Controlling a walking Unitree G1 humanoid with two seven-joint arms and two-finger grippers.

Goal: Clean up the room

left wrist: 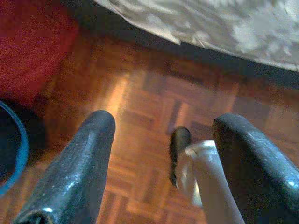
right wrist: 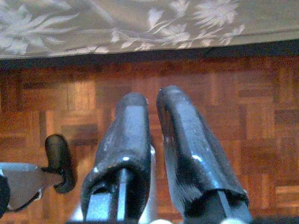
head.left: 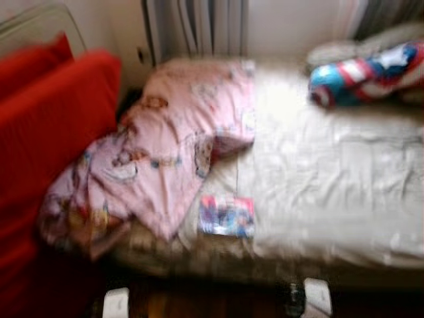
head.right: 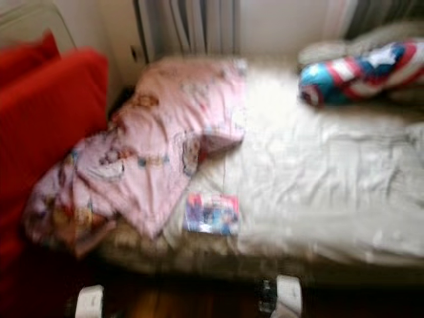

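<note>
A crumpled pink blanket (head.left: 159,152) sprawls over the bed's (head.left: 331,192) left side, a small book (head.left: 226,216) at its front edge (both probably awaiting tidying). Idle above the parquet floor (left wrist: 140,116), the left end effector (left wrist: 161,140) hangs with fingers apart, the right end effector (right wrist: 152,135) with fingers together.

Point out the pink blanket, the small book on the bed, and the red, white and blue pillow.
pink blanket (head.left: 175,142): left eye view, middle of its crumpled cloth.
book (head.left: 226,216): left eye view, centre of its cover.
pillow (head.left: 368,73): left eye view, middle of its striped side.
</note>
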